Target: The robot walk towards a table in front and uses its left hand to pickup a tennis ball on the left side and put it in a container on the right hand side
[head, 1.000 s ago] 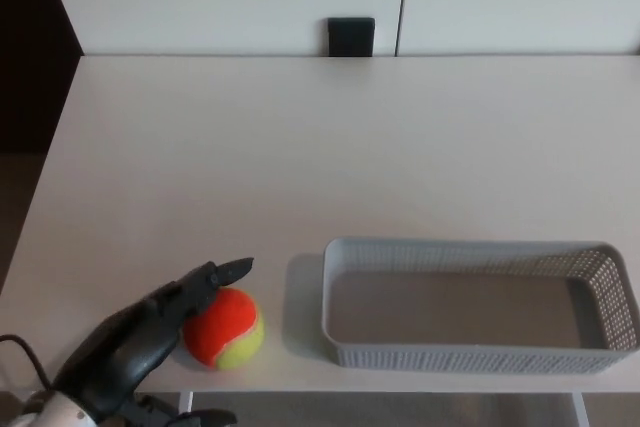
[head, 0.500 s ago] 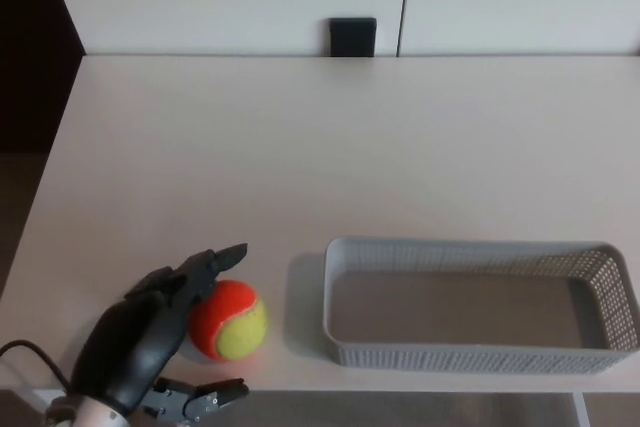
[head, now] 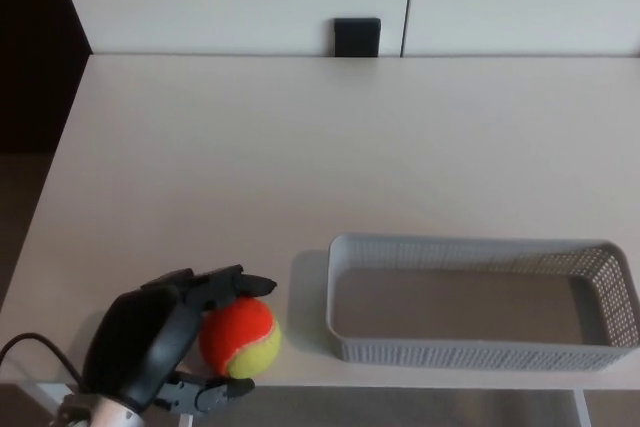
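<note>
Got it: my L hand (head: 165,342) is clamped on the tennis ball (head: 242,335).
Fingers (head: 235,282) over the top, thumb (head: 210,390) under. Ball's at the table (head: 300,147) front edge, just left of the container (head: 470,247), w/ a gap between.

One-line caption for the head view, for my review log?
Left hand clasps the orange-and-yellow tennis ball at the white table near edge, left of the empty grey basket.
</note>
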### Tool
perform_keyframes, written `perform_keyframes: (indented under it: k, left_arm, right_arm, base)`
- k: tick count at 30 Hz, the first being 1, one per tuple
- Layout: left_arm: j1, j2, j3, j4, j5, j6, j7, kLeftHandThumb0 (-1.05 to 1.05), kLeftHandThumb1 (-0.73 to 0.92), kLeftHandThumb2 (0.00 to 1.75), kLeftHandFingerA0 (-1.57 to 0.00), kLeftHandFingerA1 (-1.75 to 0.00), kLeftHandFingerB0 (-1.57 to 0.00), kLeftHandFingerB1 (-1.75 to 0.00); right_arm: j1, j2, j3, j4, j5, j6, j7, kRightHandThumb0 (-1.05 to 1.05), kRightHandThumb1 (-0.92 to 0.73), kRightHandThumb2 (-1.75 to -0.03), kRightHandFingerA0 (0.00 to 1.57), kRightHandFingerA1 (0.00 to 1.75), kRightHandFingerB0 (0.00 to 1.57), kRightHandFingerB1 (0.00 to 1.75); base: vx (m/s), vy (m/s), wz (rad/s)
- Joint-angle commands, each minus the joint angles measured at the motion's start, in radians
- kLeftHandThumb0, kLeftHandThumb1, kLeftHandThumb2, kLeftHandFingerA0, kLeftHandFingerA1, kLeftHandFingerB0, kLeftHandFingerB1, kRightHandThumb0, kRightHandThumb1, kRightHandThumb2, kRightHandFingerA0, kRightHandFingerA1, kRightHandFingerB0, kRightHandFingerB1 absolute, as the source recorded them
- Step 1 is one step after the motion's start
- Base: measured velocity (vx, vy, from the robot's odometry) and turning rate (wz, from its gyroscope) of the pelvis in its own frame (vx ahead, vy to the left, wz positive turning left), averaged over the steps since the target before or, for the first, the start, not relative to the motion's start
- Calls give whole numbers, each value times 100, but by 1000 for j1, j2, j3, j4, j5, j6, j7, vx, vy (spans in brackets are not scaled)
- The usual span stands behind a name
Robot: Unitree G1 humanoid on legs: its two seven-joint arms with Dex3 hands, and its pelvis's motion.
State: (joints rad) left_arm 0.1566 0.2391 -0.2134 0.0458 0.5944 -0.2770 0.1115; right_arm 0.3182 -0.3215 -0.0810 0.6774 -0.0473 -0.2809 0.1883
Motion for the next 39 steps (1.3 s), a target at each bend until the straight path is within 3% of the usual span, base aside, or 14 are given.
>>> perform_keyframes:
  k: [1,17,20,22,24,27,30,32,36,39]
  left_arm:
    - [2,2,-9,10,1,97,-49,-3,77,67,-119,-90,-95,-75]
    - [29,2,-1,-68,-126,106,-140,6,74,78,-116,-98,-91,-83]
    - [67,7,26,-208,-308,134,-257,1,79,79,-107,-102,-87,-84]
    - [69,8,29,-224,-323,143,-270,1,79,79,-107,-102,-87,-84]
    - [80,64,54,-426,-453,247,-397,-7,77,81,-109,-102,-85,-84]
    - [78,112,78,-541,-610,340,-499,-8,77,84,-111,-108,-84,-85]
    - [78,124,85,-566,-648,367,-519,-8,77,84,-111,-108,-84,-85]
    - [79,215,149,-744,-910,502,-591,-9,73,88,-109,-114,-88,-90]
    - [75,233,171,-785,-991,527,-596,-8,72,88,-108,-114,-88,-91]
    - [26,170,184,-836,-1040,517,-498,-12,75,84,-106,-117,-87,-92]
  right_arm:
    - [-5,-22,2,10,-14,-3,0,-44,-51,-76,69,57,50,50]
    - [-20,-24,2,35,-25,-22,-2,-45,-51,-76,68,56,52,51]
    - [-24,-27,5,44,-31,-38,0,-42,-52,-75,71,56,52,50]
    - [-25,-28,4,45,-30,-38,1,-42,-52,-75,71,56,52,50]
    - [-31,-35,10,47,-45,-42,-9,-43,-52,-77,70,57,52,50]
    - [-32,-40,11,46,-49,-44,-8,-43,-52,-77,72,58,52,51]
    - [-32,-41,12,46,-50,-44,-9,-43,-52,-77,72,58,52,51]
    - [-26,-49,25,24,-73,-11,-17,-44,-52,-78,70,57,52,51]
    - [-28,-50,27,29,-72,-15,-17,-43,-52,-77,70,57,52,51]
    - [-29,-55,31,43,-76,-38,-17,-42,-51,-77,71,58,52,51]
  base:
    - [0,0,0]
    - [0,0,0]
    - [0,0,0]
    - [0,0,0]
    - [0,0,0]
    - [0,0,0]
    - [0,0,0]
    - [0,0,0]
    - [0,0,0]
    - [0,0,0]
